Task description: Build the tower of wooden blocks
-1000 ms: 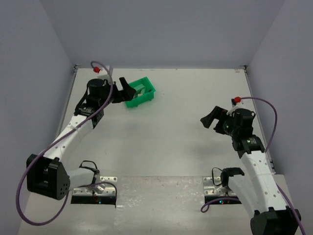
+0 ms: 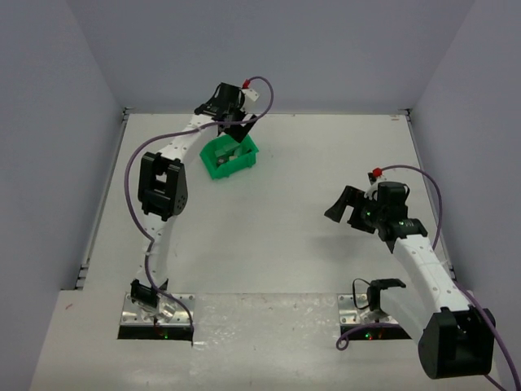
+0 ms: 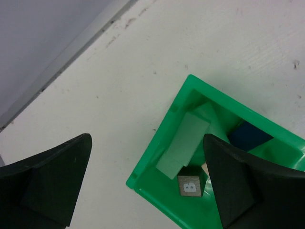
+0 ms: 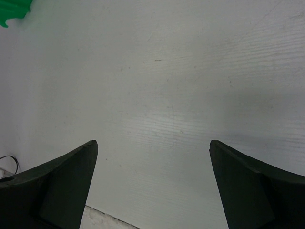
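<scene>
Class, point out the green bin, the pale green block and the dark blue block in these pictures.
green bin (image 3: 156, 143), left wrist view, its left wall.
pale green block (image 3: 183, 143), left wrist view, middle of its top face.
dark blue block (image 3: 248, 136), left wrist view, its visible top.

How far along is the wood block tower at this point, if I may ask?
Nothing is stacked yet: the pale green block, the dark blue piece and a lettered cube lie in the green bin. In hand: the left gripper hovers open over the bin; the right gripper is open above bare table, empty. Left: every pick and the stacking.
</scene>
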`<state>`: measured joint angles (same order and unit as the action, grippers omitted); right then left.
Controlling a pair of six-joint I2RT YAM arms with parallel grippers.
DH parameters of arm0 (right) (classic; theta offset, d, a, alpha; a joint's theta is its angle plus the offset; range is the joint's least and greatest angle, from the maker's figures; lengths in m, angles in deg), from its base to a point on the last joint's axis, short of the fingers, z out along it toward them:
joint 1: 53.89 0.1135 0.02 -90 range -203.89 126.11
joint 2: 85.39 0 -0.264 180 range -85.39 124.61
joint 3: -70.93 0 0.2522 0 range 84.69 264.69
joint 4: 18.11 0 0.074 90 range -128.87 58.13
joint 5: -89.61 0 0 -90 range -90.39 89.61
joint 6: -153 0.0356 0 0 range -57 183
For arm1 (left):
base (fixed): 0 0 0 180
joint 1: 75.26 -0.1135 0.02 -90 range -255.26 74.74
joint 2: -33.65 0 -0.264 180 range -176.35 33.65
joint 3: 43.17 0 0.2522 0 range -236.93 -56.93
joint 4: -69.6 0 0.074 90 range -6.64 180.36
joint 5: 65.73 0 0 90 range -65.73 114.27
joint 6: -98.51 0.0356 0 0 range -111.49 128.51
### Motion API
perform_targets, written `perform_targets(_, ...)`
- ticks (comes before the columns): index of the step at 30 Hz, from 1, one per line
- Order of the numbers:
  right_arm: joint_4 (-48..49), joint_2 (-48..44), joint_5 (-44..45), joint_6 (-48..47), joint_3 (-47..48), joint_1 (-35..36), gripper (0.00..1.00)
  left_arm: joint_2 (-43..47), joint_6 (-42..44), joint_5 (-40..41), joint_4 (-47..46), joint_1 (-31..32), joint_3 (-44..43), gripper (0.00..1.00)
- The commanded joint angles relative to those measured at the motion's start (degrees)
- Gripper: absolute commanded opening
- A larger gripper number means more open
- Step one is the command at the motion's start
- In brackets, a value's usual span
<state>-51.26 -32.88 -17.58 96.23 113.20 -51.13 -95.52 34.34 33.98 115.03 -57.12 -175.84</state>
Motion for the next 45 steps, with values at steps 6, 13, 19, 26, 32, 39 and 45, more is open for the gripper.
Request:
perform_targets(6, 2.2, 4.0, -0.8, -0.5, 2.8, 0.0, 0.99, -4.8, 4.4, -5.7, 5.6, -3.5, -3.9, 0.95)
perform_targets(13, 2.5, 5.8, -0.7, -0.7, 3.4, 0.0, 0.99, -8.6, 4.0, -6.9, 7.4, -3.4, -5.0, 0.62)
perform_targets(19, 2.4, 5.7, -0.7, -0.8, 3.5, 0.0, 0.99, -8.2, 4.0, -10.8, 9.0, -3.4, -4.9, 0.52)
perform_targets(26, 1.5, 4.1, 0.1, -1.1, 3.1, 0.0, 0.99, -6.9, 4.7, -13.6, 10.6, -3.3, -1.9, 0.32)
perform_targets(32, 1.0, 1.9, 0.7, -1.1, 2.8, 0.0, 0.99, -5.2, 4.2, -13.5, 10.7, -3.3, 1.0, 0.08)
perform_targets(39, 0.8, -0.3, 1.4, -1.3, 2.3, 0.0, 0.99, 0.5, 1.7, -9.5, 6.7, -2.5, 4.3, 0.00)
perform_targets(45, 1.2, -1.9, 2.6, -1.1, 1.6, 0.0, 0.99, 9.1, -4.6, 1.3, 0.5, 0.7, 7.7, 0.00)
